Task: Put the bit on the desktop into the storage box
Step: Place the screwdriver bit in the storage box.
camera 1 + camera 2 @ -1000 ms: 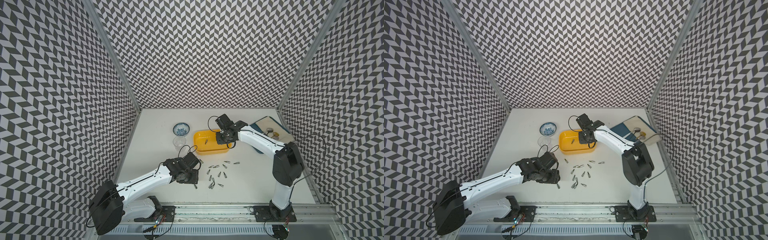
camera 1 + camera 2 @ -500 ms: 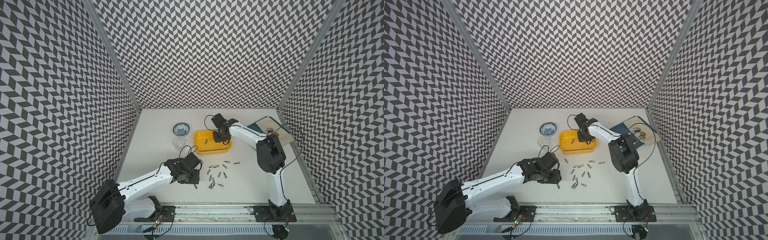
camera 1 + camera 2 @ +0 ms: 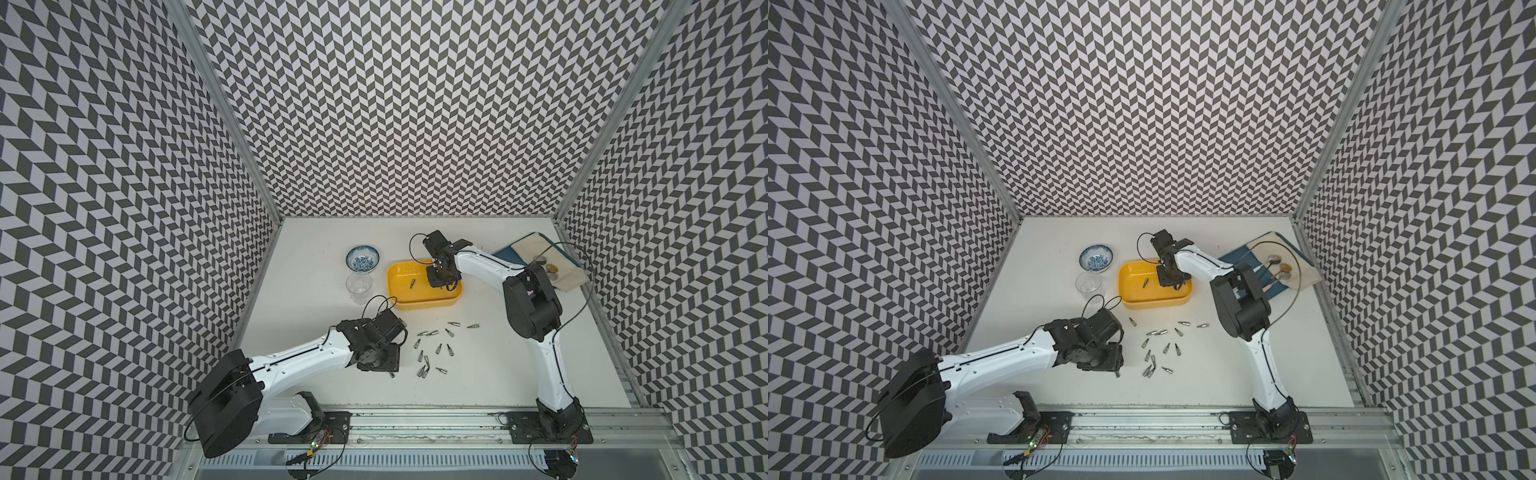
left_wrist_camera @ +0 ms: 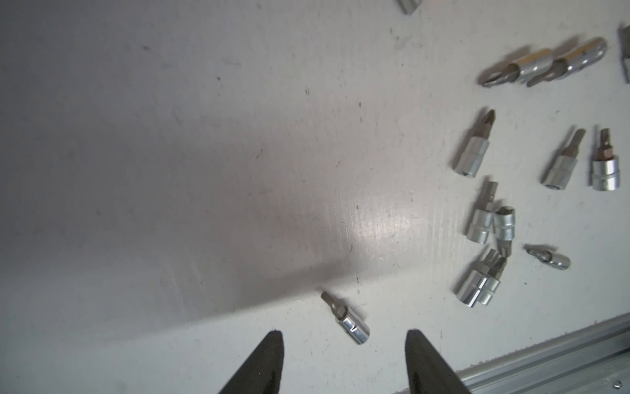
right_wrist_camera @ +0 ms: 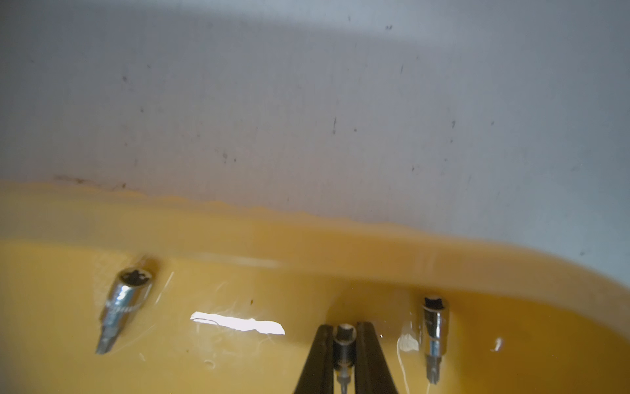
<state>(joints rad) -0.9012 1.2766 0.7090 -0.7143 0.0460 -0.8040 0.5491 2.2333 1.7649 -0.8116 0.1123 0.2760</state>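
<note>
Reaches into the storage box (image 3: 419, 303) mid-table, right gripper (image 5: 345, 326) pinching a bit (image 5: 343, 348) lengthwise, socket end outward, visible only from the wrist; spreads left gripper (image 4: 343, 332) just behind another bit (image 4: 346, 319) lying flat on the desktop

We are looking into a robotics lab test cell; black-and-white chevron panels (image 3: 415, 104) close in the white tabletop (image 3: 316, 249) on three sides; along the tabletop's open edge runs an aluminium rail (image 3: 415, 417) carrying the left arm's base (image 3: 291, 415) and the right arm's base (image 3: 557, 417); loose wiring (image 3: 530, 454) trails beyond that edge.
</note>
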